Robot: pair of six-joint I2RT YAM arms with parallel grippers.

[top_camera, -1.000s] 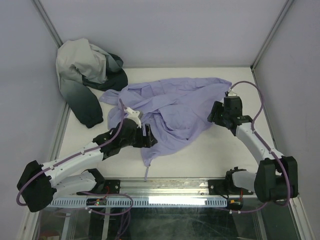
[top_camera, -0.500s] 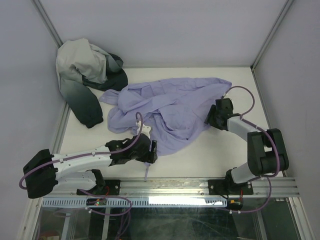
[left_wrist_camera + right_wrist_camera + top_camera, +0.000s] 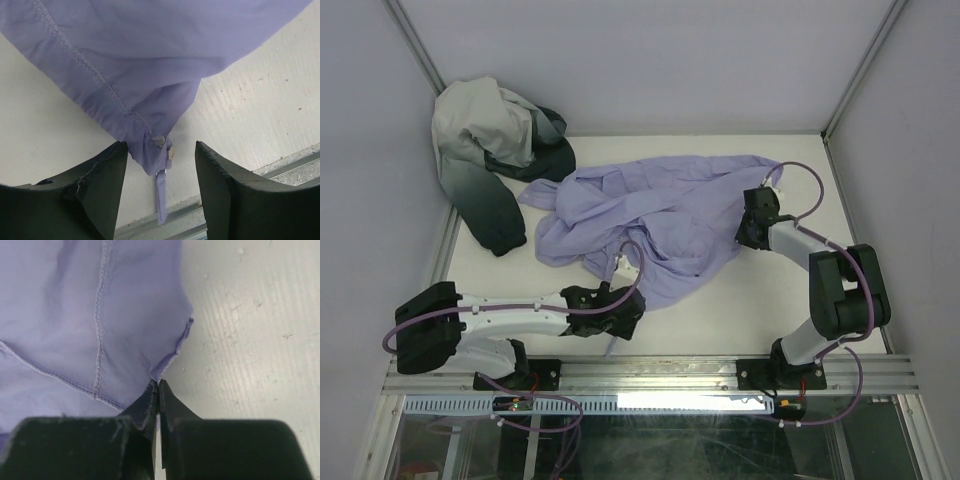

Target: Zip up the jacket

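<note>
White worktop [image 3: 770, 300] boxed in by pale walls, metal rail [image 3: 670, 372] along the near edge. Lavender jacket [image 3: 660, 205] lies crumpled and spread mid-worktop, unzipped. White-and-green garment [image 3: 485, 165] is heaped in the back left corner, just beside one jacket sleeve. Left end effector [image 3: 161, 155] sits low at the jacket's near hem corner, fingers [image 3: 95, 185] apart and straddling that corner. A zipper tab [image 3: 161, 200] hangs from the corner toward the rail. Right end effector [image 3: 158, 390] is at the jacket's right edge, fingers pressed together, apparently pinching a small point of the fabric edge; contact is hard to confirm. Rest of the jacket lies flat on the worktop.
</note>
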